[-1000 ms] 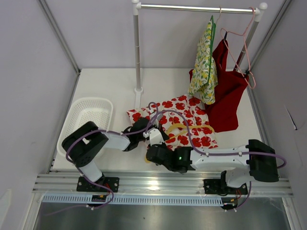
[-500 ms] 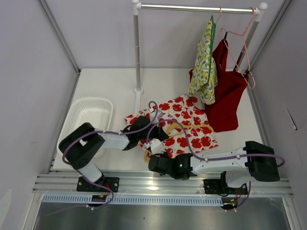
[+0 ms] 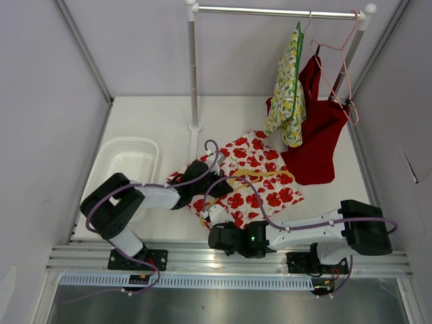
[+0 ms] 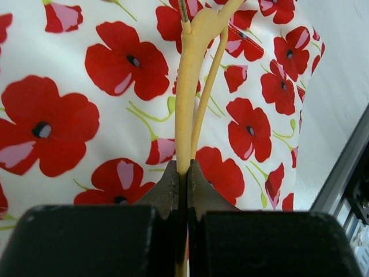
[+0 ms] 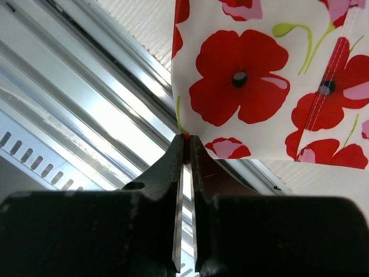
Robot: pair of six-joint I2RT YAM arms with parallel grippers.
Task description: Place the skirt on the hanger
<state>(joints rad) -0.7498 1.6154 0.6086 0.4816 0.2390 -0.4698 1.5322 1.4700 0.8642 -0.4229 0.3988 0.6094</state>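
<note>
Skirt (image 3: pixel 260 158) corner drawn toward the table's (image 3: pixel 155 121) near edge since a second ago, the right gripper (image 3: pixel 210 214) moving back with it; both grippers clamped.

Item: skirt, white with red poppies, spread mid-table between the rack (image 3: pixel 194 81) post and the arm bases. Right gripper: fingers pinched together on the skirt's near-left corner, held over the aluminium rail (image 5: pixel 86 86). Left gripper (image 3: pixel 217 186): fingers closed tight on an arm of the yellow hanger (image 4: pixel 185 86), which lies across the poppy cloth. Whether the hanger passes inside the skirt cannot be told. Also present: white basket (image 3: pixel 125 165) at left, close to the skirt. Yellow floral garment (image 3: pixel 287 94) and red dress (image 3: pixel 317 128) hang on the rack at right, the dress hem just beside the skirt's far-right edge.
</note>
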